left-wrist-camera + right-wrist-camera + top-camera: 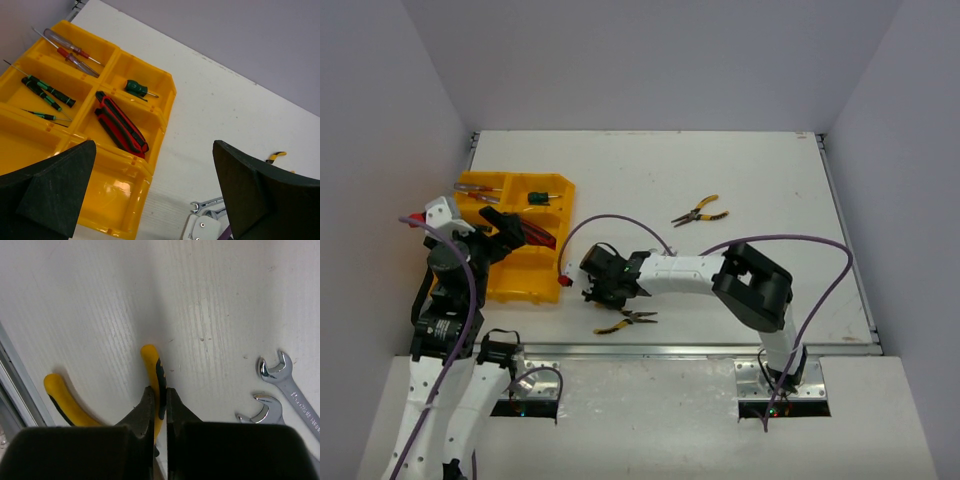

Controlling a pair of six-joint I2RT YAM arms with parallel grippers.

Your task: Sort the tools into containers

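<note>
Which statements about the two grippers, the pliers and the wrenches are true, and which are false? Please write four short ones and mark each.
1. The right gripper is shut on one handle of the yellow-black pliers. True.
2. The left gripper is shut. False: it is open and empty, above the tray.
3. The red-handled pliers lie inside a compartment of the tray. True.
4. The wrenches lie in the tray. False: both lie on the table, beside the right gripper.
</note>
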